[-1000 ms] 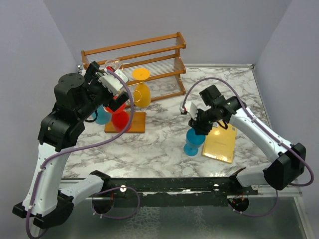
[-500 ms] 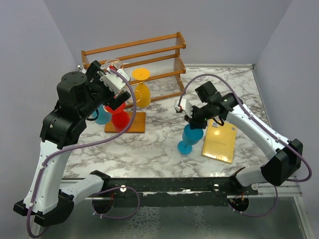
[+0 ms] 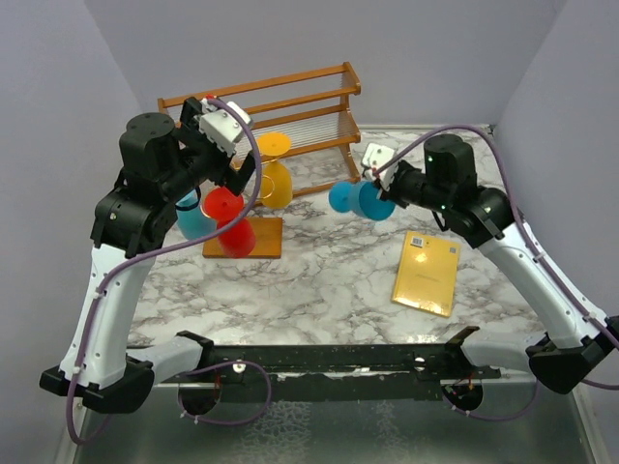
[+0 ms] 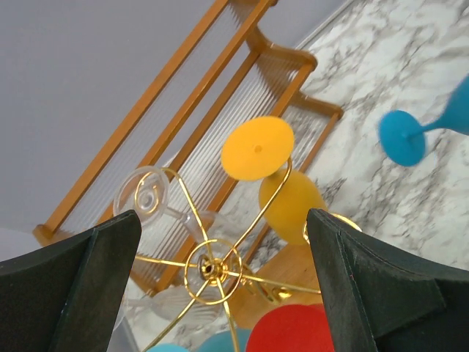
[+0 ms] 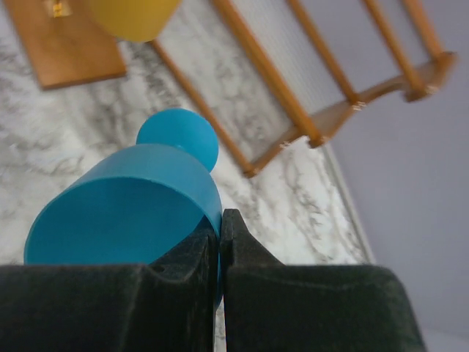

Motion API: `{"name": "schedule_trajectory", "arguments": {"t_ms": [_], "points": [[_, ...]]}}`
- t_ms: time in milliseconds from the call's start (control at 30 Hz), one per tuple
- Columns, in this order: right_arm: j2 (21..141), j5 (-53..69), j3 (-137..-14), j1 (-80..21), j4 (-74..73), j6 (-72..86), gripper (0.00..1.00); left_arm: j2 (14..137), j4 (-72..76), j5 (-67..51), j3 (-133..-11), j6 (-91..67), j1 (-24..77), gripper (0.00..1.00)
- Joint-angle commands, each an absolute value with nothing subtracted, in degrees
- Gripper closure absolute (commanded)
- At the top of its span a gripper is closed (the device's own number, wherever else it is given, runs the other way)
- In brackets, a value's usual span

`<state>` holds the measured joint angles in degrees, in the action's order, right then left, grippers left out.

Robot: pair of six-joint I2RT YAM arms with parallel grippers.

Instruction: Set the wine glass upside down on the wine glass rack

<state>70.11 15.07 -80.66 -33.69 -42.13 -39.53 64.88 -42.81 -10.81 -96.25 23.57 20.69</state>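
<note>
The blue wine glass lies on its side in the air, right of the wine glass rack, foot pointing at the rack. The right gripper pinches its rim tight. The left gripper, above the rack, gapes wide and holds nothing.

Bare desk ran open from centre to 6 o'clock. At 9 o'clock the rack was crowded with a yellow glass, a red glass and a clear glass, the left fingers spread wide above it. The shelf walled off 12 o'clock; a book lay at 4 o'clock.
</note>
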Motion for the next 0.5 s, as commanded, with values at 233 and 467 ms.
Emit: {"name": "schedule_trajectory", "arguments": {"t_ms": [233, 467], "points": [[67.0, -1.9, -87.5, -33.9, -16.4, -25.0, 0.99, 69.2, -25.4, -30.0, -99.7, -1.1, 18.2, 0.08], [68.6, 5.3, -94.6, -33.9, -20.6, -18.0, 0.99, 73.5, -15.5, -33.6, -98.4, -17.7, 18.2, 0.18]]}}
